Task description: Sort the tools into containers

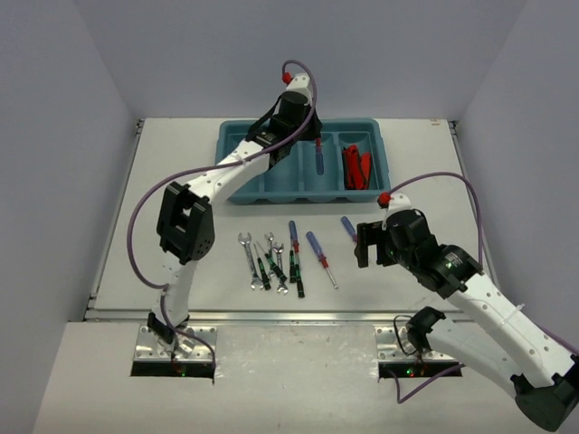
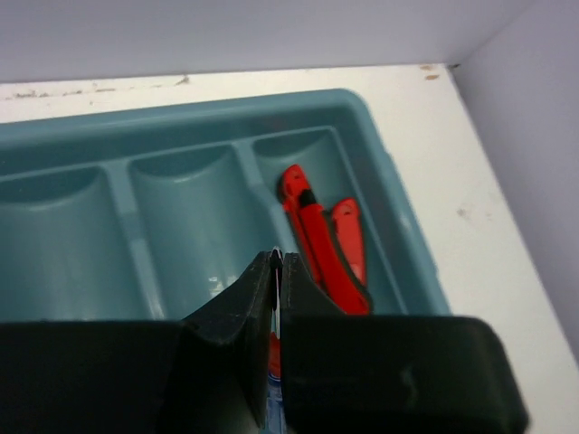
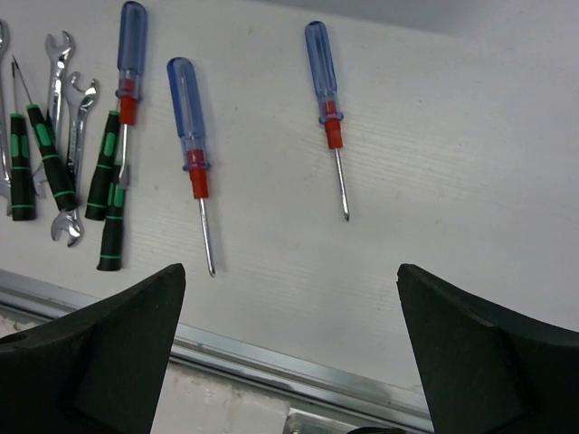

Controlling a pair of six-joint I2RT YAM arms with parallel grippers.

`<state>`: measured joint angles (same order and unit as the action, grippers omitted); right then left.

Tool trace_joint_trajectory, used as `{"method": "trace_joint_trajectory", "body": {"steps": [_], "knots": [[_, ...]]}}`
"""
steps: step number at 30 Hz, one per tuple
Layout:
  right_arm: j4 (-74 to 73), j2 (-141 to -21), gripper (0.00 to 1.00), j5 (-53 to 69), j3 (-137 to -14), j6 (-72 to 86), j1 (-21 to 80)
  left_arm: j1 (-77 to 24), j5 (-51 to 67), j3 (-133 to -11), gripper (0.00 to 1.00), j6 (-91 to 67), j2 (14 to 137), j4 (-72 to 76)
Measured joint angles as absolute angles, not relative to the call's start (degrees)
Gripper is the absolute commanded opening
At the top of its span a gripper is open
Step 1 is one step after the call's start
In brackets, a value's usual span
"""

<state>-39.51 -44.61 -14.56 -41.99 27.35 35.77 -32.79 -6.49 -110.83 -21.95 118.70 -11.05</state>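
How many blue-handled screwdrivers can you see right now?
4 screwdrivers: three on the table, the fourth in the left gripper over the tray. Others may be hidden.

Bright, even light from above; the counter (image 1: 163,199) shows only faint, soft shadows. In both wrist views the near black fingers (image 3: 99,362) have crisp edges.

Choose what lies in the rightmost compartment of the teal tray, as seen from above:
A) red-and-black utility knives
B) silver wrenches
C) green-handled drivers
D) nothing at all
A: the red-and-black utility knives lie side by side in the rightmost compartment of the teal tray, and no other tool is with them.
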Motion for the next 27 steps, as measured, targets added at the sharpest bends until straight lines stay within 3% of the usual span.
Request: {"method": "trace_joint_trajectory", "body": {"steps": [3, 6, 7, 9, 10, 11, 16, 19, 23, 27], "knots": [[-40.7, -43.07, 0.99, -14.69, -40.88, 26.88, 35.75, -31.75, -7.87, -116.93, 0.01, -20.32, 126.79, -13.43], [-40.66, -43.24, 0.99, -14.54, -40.86, 26.72, 35.75, -31.21, -8.22, -119.6, 0.11, -19.61, 131.84, -14.7], [-40.66, -43.39, 0.99, -14.52, -40.82, 26.73, 35.76, -31.03, -8.08, -120.92, 0.24, -19.53, 133.67, -15.15], [-40.48, -43.62, 0.99, -14.67, -40.59, 26.8, 35.75, -30.94, -7.36, -122.75, 0.65, -19.44, 136.65, -15.72], [-40.13, -43.64, 0.99, -14.8, -40.27, 26.88, 35.75, -30.92, -6.78, -123.03, 0.78, -19.13, 137.47, -16.1], [-39.64, -43.65, 0.99, -14.88, -39.88, 26.99, 35.75, -30.92, -6.14, -123.07, 0.98, -19.51, 138.06, -16.53], [-36.82, -47.95, 0.99, -15.46, -38.85, 27.09, 35.75, -30.9, -4.67, -122.87, 1.0, -19.77, 136.71, -19.62], [-34.05, -56.78, 0.94, -16.01, -39.01, 26.29, 34.89, -30.87, -5.09, -118.8, 1.0, -20.74, 128.8, -21.9], [-31.2, -70.14, 0.79, -13.62, -39.91, 23.5, 30.61, -30.8, -6.52, -101.61, 1.0, -23.54, 104.23, -21.89], [-29.31, -81.6, 0.58, -13.16, -42.61, 20.28, 27.34, -30.76, -7.93, -80.2, 1.0, -26.62, 69.52, -18.03]]}}
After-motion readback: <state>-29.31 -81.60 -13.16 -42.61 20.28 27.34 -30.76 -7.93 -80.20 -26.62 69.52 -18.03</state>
